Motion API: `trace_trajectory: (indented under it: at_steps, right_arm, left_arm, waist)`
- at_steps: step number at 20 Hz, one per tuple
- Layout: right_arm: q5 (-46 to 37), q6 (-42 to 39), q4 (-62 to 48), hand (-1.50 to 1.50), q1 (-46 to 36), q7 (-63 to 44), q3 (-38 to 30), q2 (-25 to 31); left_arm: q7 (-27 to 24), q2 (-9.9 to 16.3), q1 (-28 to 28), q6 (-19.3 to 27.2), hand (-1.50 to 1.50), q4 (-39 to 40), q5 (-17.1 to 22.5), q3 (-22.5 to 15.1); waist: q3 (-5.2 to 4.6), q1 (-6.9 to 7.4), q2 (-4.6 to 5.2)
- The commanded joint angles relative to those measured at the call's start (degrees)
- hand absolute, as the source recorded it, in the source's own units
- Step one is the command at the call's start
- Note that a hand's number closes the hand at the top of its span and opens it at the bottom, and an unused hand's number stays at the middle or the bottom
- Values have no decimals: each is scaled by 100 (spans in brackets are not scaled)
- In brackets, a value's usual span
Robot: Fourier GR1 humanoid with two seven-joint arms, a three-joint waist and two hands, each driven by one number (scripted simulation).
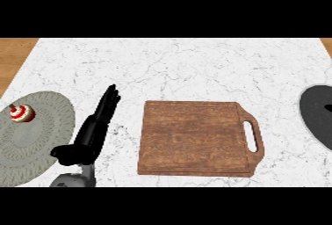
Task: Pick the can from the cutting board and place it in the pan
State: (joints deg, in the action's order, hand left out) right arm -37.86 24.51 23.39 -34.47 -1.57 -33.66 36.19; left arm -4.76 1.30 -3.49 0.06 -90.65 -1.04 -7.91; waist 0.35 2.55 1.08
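The brown wooden cutting board point(194, 138) lies at the middle of the counter, its handle slot to the right, and nothing stands on it. No can shows anywhere in view. The dark grey pan point(316, 116) is cut off by the right edge. A small black shape point(328, 107) sits inside it at the frame's border, and I cannot tell what it is. My left hand point(96, 127) rests open on the counter left of the board, fingers straight and pointing away from me.
A round grey plate point(39, 140) lies at the left edge with a small red and white object point(21, 114) on it. Wooden floor shows past the white marble counter's far corners.
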Motion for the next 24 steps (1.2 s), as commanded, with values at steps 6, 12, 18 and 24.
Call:
trace_trajectory:
  at_steps: [6, 12, 18, 24]
  right_arm:
    - [1125, 344, -82, -150, -76, 1941, -1007, 32]
    - [1935, -135, -373, -150, 8, 2543, -1611, 201]
    - [2767, -1832, 130, -150, 827, 2991, -1903, 101]
    - [3145, -2966, 1018, -150, 1850, 3247, -1712, -298]
  left_arm:
    - [-39, 99, 103, -51, 0, 30, 37, 115]
    - [-43, -43, 76, 29, 0, 151, -13, 19]
    - [-301, 162, 305, -39, 0, 195, 35, 270]
    - [-122, 109, 366, 0, 0, -48, 62, 247]
  waist:
    - [-1, -112, -39]
    - [-15, -157, -57]
    - [-37, -329, -129]
    - [-47, -369, -149]
